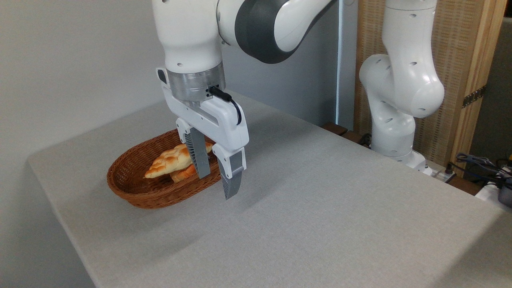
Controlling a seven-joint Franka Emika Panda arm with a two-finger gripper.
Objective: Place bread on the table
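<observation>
The tabletop (320, 208) takes up nearly everything here, a big light grey fabric-looking surface with nothing on it apart from the basket (132, 188) toward the left end. The arm comes in from the top, and its jaws (216, 176) are spread apart with nothing between them, hanging over the basket's right rim. One finger (199, 154) sits in front of the bread from this angle and the other finger (232, 180) is lower, outside the rim.

The bread (170, 162), the long braided one, is still lying in the basket, tilted and propped on a small orange bun (185, 173) underneath, so nothing's on the tabletop yet.

What I'd worry about: that outer finger looks lined up with the wicker edge, so a straight drop could hit the rim and shove or tip the basket. Also, with the loaf angled on the bun, a pinch could catch just the end and let it swing out, or grab the bun along with it.
</observation>
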